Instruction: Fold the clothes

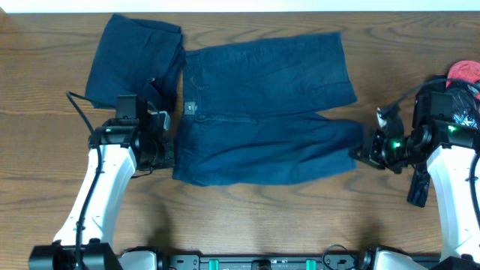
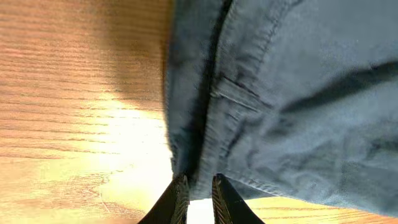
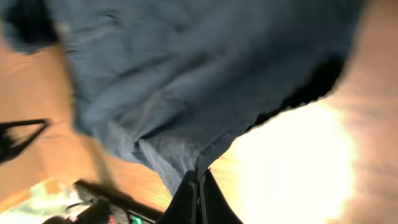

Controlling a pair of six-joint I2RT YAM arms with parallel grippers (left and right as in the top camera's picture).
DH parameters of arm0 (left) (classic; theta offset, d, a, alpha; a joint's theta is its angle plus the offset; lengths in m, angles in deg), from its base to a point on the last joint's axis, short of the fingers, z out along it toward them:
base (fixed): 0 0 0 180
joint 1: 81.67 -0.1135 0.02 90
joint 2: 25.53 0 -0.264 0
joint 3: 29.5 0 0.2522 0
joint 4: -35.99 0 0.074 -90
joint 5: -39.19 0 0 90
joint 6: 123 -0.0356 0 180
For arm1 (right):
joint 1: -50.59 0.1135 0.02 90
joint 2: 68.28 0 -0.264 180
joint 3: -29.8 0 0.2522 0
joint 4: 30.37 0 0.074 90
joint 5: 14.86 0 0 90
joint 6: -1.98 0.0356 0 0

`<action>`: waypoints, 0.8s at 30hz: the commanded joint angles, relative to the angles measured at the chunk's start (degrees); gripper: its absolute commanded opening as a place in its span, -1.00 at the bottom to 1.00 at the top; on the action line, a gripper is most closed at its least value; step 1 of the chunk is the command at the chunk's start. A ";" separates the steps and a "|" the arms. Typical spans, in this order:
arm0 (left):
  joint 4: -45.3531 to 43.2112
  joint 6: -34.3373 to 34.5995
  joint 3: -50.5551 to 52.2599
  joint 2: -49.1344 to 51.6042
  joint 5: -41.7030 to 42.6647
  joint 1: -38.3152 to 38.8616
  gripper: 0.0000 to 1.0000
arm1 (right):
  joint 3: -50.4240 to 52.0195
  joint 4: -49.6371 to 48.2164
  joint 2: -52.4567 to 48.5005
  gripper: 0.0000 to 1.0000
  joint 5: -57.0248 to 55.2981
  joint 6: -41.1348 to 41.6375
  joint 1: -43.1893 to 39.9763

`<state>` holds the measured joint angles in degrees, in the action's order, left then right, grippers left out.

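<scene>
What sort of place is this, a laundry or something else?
Most likely a robotics lab bench: a white left arm and right arm at a wooden table, dark blue shorts spread between them, a folded garment beside.

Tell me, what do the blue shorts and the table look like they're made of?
The shorts look like dark blue denim or heavy cotton: matte woven cloth, stitched seams, soft creases. The table looks like brown wood or wood-look laminate: grain lines, slight sheen; I cannot tell which.
</scene>
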<state>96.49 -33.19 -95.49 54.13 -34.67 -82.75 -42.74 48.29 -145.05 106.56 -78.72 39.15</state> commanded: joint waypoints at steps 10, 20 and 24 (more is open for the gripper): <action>3.96 1.01 -0.74 -0.68 -0.07 -0.17 -0.30 | -0.09 10.56 0.04 -0.15 -18.27 6.56 -1.20; -2.69 1.99 6.25 -0.55 5.97 -0.13 -0.03 | 8.13 3.63 0.04 0.25 -18.95 11.47 -1.18; -8.37 1.97 10.82 -0.11 10.19 -0.11 0.01 | 14.78 -1.03 0.04 0.31 -18.32 14.62 -1.18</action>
<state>90.11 -31.44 -87.55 53.97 -28.87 -82.75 -31.59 48.99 -145.05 88.22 -67.99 38.28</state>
